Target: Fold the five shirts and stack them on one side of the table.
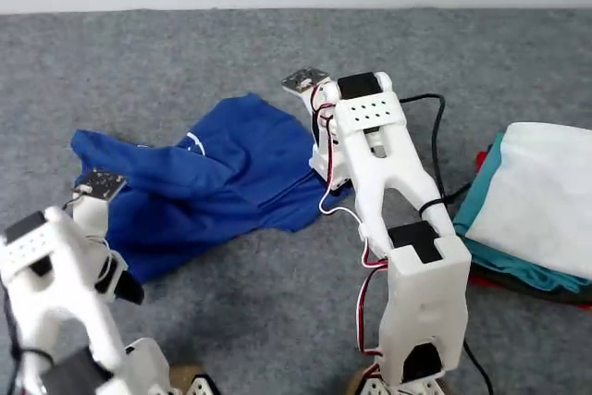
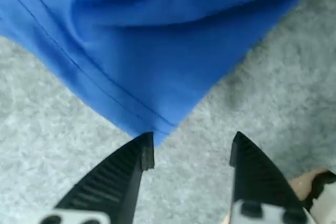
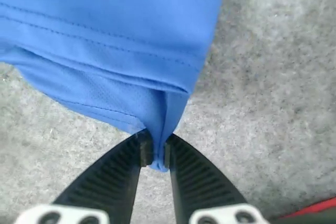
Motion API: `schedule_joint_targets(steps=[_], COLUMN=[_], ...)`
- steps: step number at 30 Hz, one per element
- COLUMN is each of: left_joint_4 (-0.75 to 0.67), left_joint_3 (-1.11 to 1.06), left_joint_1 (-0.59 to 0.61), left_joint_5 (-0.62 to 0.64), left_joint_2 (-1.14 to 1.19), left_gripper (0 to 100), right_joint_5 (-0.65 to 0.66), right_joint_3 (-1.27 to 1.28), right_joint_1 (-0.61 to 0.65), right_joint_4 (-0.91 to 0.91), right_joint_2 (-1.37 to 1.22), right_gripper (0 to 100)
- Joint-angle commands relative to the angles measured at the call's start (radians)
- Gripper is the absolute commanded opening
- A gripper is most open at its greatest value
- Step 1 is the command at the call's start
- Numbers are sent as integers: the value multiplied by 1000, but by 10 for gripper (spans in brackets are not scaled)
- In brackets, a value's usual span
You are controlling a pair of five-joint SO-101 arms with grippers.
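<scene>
A: Where is the blue shirt [image 1: 213,182] lying?

B: It is lying bunched up on the gray bench [image 1: 231,43], around the middle and reaching toward the left edge.

A: What is the right end effector [image 3: 155,150] doing?

B: It is pinching the blue shirt. Its two black fingers [image 3: 121,177] are pressing together on a fold of cloth by a stitched hem.

A: And the left end effector [image 2: 191,148]?

B: It is hanging partly open, just over the bench. A corner of the shirt is pointing at the gap, and one fingertip is sitting right by that corner. I cannot tell if it is touching the cloth.

A: Where are the arms standing?

B: Both are standing at the near edge. The left arm [image 1: 55,284] is leaning by the near left corner, at the shirt's left side. The right arm [image 1: 388,191] is reaching toward the middle, at the shirt's right side.

A: Are other shirts showing?

B: Yes. A pile [image 1: 527,228] is sitting at the right edge, well apart from the blue shirt. A white shirt [image 1: 546,187] is lying on top, a teal one [image 1: 476,210] is peeking out under it, and red cloth [image 1: 483,159] is showing at the bottom.
</scene>
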State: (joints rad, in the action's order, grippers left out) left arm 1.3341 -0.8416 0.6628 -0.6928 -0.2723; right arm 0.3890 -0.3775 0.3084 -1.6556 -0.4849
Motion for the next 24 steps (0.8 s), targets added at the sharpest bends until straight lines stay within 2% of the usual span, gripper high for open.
schedule_joint_targets(steps=[1, 4, 9, 12, 13, 17, 24], left_joint_4=[-23, -23, -69, -3, 32, 150, 244], left_joint_3=[105, 154, 213, 269, 303, 429, 559], left_joint_1=[-6, -6, -11, -25, -25, -25, -29], left_joint_5=[23, 28, 77, 77, 80, 81, 81], left_joint_2=[97, 173, 279, 284, 275, 144, -120], left_gripper=[242, 231, 117, 9, 16, 13, 13], right_joint_5=[-2, -2, -2, 0, 2, 2, 0], right_joint_3=[-54, -55, -101, -158, -178, -245, -262], right_joint_1=[5, -1, -1, -2, -2, -2, -2], right_joint_4=[-33, -44, -87, -96, -99, -99, -93], right_joint_2=[42, 44, 61, 114, 139, 228, 358], right_gripper=[10, 10, 10, 10, 10, 10, 10])
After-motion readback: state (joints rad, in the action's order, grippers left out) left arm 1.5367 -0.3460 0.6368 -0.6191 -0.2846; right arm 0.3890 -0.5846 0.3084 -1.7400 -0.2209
